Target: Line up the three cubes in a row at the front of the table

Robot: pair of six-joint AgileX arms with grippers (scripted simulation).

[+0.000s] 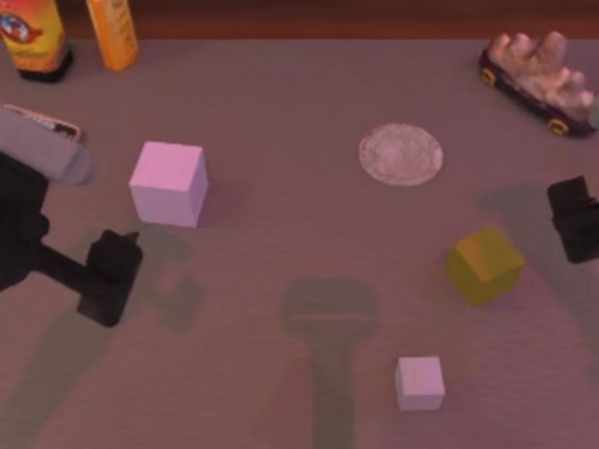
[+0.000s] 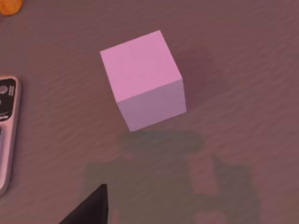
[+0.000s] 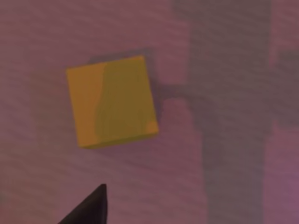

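The large pale pink cube (image 1: 168,182) (image 2: 142,79) rests on the table (image 1: 299,234) at the left, just beyond my left gripper (image 1: 120,245), which hovers open and empty; one dark fingertip (image 2: 93,207) shows in the left wrist view. Toward the right sits the mustard-yellow cube (image 1: 484,265) (image 3: 111,101), a little to the left of and nearer the front than my right gripper (image 1: 562,220). That gripper is open too, with a single fingertip (image 3: 92,207) in its wrist view. The small lilac-white cube (image 1: 419,383) lies near the front, right of centre, untouched.
A round silvery disc (image 1: 401,154) lies behind the middle. Two bottles (image 1: 36,37) (image 1: 112,33) stand at the back left, and a toy car (image 1: 538,75) is at the back right. A flat grey device (image 1: 47,136) (image 2: 5,130) lies at the left edge.
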